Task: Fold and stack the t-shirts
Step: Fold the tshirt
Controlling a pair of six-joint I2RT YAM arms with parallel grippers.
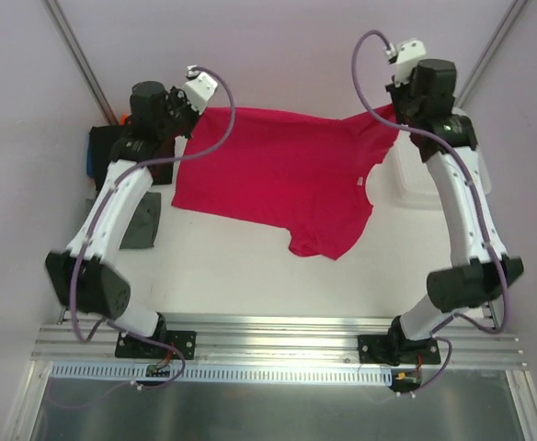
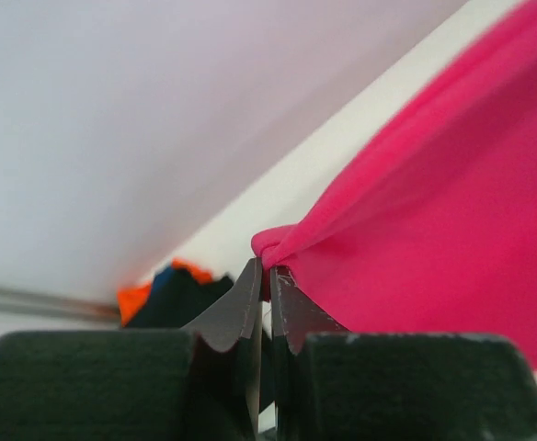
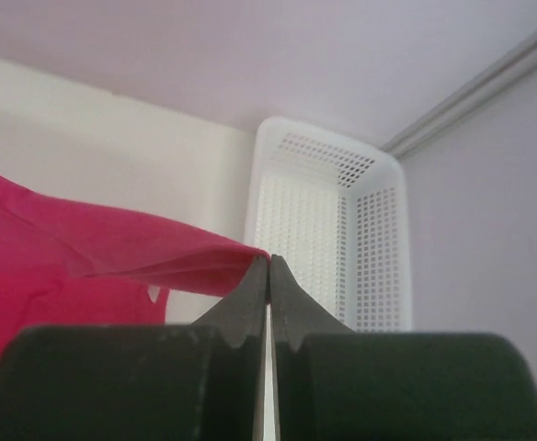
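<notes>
my left gripper (image 2: 268, 274) and right gripper (image 3: 268, 265) are each clenched on a far corner of the pink shirt (image 1: 287, 175), spread across the table (image 1: 250, 276).

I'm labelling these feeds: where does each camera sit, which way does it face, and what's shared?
Top external: above and behind the bases, looking down at the table; left arm and right arm show.
Left wrist: on its arm, facing the far wall; left gripper shut on the crimson-pink t-shirt, folded shirts beyond.
Right wrist: likewise; right gripper shut on the t-shirt, white basket beyond.
Shared: t-shirt in all three.
</notes>
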